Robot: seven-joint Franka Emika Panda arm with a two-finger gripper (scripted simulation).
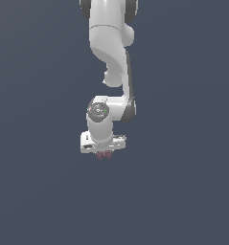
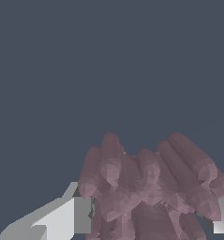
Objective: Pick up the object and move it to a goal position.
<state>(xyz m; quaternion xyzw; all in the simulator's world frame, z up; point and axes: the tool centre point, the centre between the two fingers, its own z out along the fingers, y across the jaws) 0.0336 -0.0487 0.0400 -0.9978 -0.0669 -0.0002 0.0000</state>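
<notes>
The object (image 1: 105, 155) is a tiny dark reddish-maroon bumpy clump showing just under the white gripper (image 1: 103, 151) in the exterior view. In the wrist view the object (image 2: 146, 187) fills the space between the two fingers, its bumpy lobes spreading outward. One grey-white finger (image 2: 62, 218) touches one side of it and the other finger (image 2: 222, 216) touches the opposite side. The gripper (image 2: 151, 216) is shut on the object. In the exterior view the fingertips are hidden behind the hand and the clump.
The white arm (image 1: 111, 52) reaches down from the top of the exterior view. Around it there is only a plain dark blue-grey surface (image 1: 39, 191). No goal marker shows.
</notes>
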